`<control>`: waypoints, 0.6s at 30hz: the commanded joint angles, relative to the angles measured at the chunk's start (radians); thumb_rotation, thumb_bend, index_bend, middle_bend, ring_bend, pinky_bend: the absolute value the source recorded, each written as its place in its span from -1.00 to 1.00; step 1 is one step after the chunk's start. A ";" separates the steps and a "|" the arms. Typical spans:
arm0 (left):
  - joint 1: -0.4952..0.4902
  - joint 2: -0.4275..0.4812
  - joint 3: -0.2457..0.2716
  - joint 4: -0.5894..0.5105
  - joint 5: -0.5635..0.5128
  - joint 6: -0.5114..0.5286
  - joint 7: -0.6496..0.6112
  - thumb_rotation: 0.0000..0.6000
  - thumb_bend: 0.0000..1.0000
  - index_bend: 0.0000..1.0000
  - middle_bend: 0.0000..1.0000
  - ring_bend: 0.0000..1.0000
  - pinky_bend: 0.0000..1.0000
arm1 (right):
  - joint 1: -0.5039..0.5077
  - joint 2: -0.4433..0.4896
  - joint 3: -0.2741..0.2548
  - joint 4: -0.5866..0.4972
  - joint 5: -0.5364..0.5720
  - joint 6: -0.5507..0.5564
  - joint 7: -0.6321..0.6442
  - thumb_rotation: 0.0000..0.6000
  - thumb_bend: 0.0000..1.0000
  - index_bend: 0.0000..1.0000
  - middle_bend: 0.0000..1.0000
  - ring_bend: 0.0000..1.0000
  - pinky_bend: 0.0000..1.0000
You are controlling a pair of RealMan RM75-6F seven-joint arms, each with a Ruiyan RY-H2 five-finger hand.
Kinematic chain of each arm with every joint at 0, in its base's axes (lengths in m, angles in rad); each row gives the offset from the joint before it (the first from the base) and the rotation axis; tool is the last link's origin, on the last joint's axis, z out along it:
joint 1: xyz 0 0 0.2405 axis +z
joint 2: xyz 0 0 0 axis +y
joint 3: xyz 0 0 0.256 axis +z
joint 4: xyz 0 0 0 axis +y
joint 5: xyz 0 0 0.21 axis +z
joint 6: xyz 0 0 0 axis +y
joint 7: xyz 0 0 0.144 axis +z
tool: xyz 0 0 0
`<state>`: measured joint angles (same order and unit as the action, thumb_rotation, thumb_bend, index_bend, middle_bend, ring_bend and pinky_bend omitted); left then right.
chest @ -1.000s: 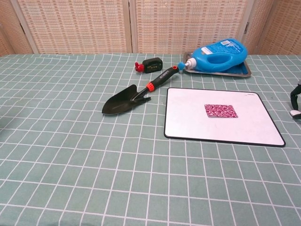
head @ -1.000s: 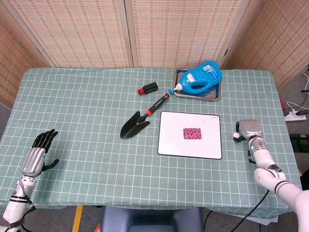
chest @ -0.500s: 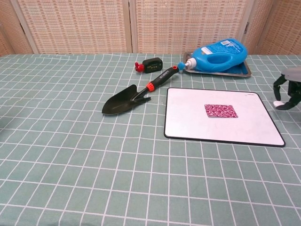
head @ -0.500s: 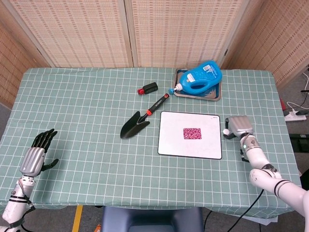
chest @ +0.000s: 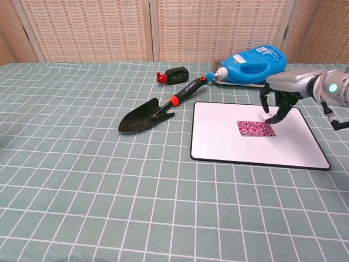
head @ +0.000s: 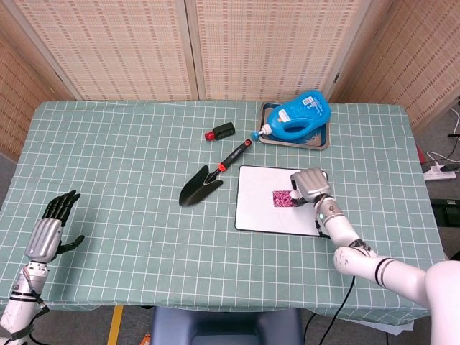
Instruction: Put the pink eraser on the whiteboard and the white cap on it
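Note:
The pink patterned eraser (head: pixel 283 198) (chest: pixel 255 129) lies flat near the middle of the whiteboard (head: pixel 257 210) (chest: pixel 223 144). My right hand (head: pixel 310 185) (chest: pixel 281 97) hangs over the board with its fingers pointing down at the eraser's right end. It pinches the small white cap (chest: pixel 271 115) at its fingertips; the cap is hard to pick out against the white board but shows in the head view. My left hand (head: pixel 47 233) hovers over the table's front left with its fingers spread, holding nothing.
A black trowel with a red-banded handle (head: pixel 208 178) (chest: pixel 158 109) lies left of the board. Behind the board, a blue detergent bottle (head: pixel 303 115) (chest: pixel 253 64) lies on a tray (head: pixel 320 142) (chest: pixel 282 83). A small black item with a red end (head: pixel 221 131) (chest: pixel 174 75) sits farther back.
My right hand has carried the white cap leftward from the table's right edge to over the whiteboard, ending above the eraser's right end. The left hand has barely moved.

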<state>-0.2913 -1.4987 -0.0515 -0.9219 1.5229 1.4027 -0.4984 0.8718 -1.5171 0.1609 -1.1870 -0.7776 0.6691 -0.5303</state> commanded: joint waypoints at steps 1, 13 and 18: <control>0.000 0.000 -0.001 0.003 0.000 0.000 -0.005 1.00 -0.62 -1.00 -1.00 -1.00 -1.00 | 0.022 -0.025 -0.015 -0.001 0.042 0.012 -0.038 0.68 -0.41 0.06 0.92 0.89 1.00; 0.001 0.004 -0.002 -0.001 0.000 0.001 -0.016 1.00 -0.62 -1.00 -1.00 -1.00 -1.00 | 0.060 -0.055 -0.043 0.025 0.128 0.037 -0.092 0.68 -0.41 0.06 0.92 0.89 1.00; 0.000 0.004 -0.001 0.000 -0.001 -0.003 -0.016 1.00 -0.62 -1.00 -1.00 -1.00 -1.00 | 0.068 -0.055 -0.054 0.032 0.157 0.033 -0.104 0.70 -0.66 -0.05 0.92 0.89 1.00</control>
<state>-0.2910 -1.4950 -0.0527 -0.9217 1.5223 1.4004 -0.5153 0.9374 -1.5720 0.1100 -1.1575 -0.6268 0.7038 -0.6304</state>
